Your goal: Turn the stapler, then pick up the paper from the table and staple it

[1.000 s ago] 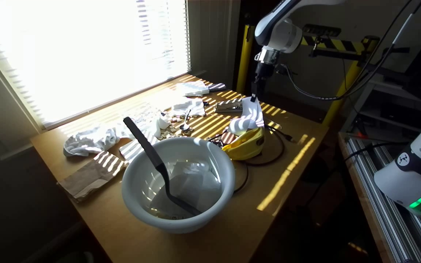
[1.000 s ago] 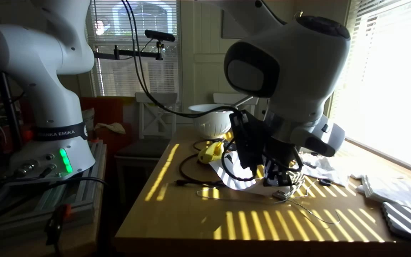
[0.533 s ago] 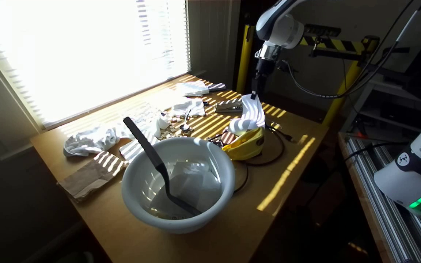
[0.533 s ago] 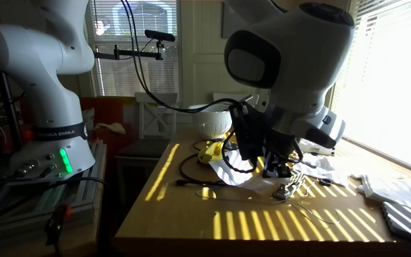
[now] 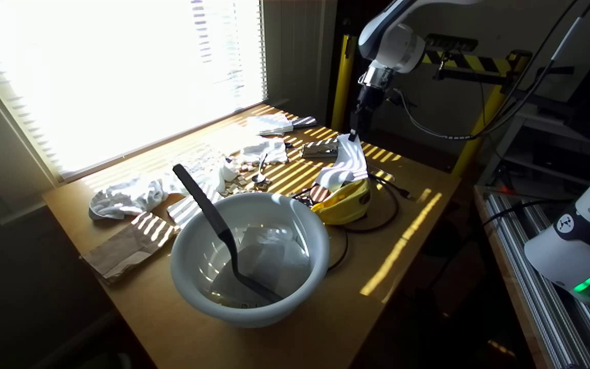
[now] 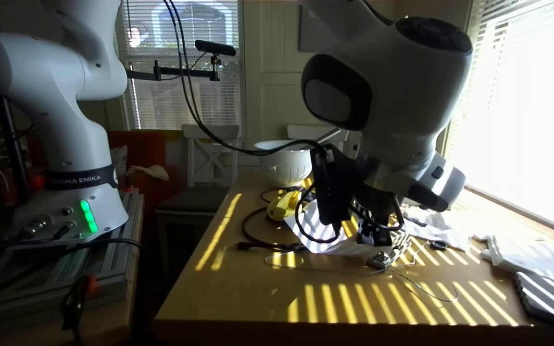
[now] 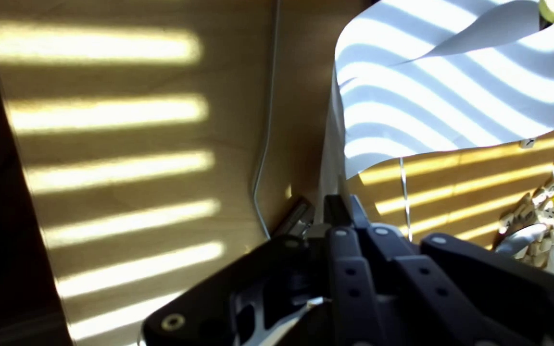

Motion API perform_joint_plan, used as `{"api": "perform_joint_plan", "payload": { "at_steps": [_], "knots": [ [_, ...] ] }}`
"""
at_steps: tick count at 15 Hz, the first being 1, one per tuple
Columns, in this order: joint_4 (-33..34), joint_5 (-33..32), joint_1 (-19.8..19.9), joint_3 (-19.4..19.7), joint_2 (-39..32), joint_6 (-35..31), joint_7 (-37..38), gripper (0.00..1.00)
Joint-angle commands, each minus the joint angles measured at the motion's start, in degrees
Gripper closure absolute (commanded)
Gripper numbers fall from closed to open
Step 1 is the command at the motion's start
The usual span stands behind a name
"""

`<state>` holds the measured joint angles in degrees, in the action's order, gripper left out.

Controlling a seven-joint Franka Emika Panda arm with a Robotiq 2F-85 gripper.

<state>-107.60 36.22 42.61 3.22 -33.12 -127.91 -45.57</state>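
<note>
Because the fingers (image 7: 335, 210) are pinched together on just one end of the paper (image 7: 440, 93), the rest curls limply beyond their tips toward the yellow thing (image 5: 346, 202); whether those two touch cannot be told. Loose slack may snag there, twisting the pinched end. Pushed at the stapler (image 5: 319, 149), near and below the fingers, the paper would likely buckle.

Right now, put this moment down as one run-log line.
gripper: closed, pinching paper; paper: curled, held end near stapler; stapler: on table; stapling: not seen
</note>
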Motion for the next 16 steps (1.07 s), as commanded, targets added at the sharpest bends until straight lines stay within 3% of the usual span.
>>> {"api": "perform_joint_plan", "payload": {
  "at_steps": [1, 16],
  "knots": [
    [1.08, 1.84, 0.08, 0.18, -1.41, -1.99, -1.11, 1.0],
    [4.14, -0.08, 0.71, -0.61, -5.49, -8.88, -2.89, 1.0]
  ]
}}
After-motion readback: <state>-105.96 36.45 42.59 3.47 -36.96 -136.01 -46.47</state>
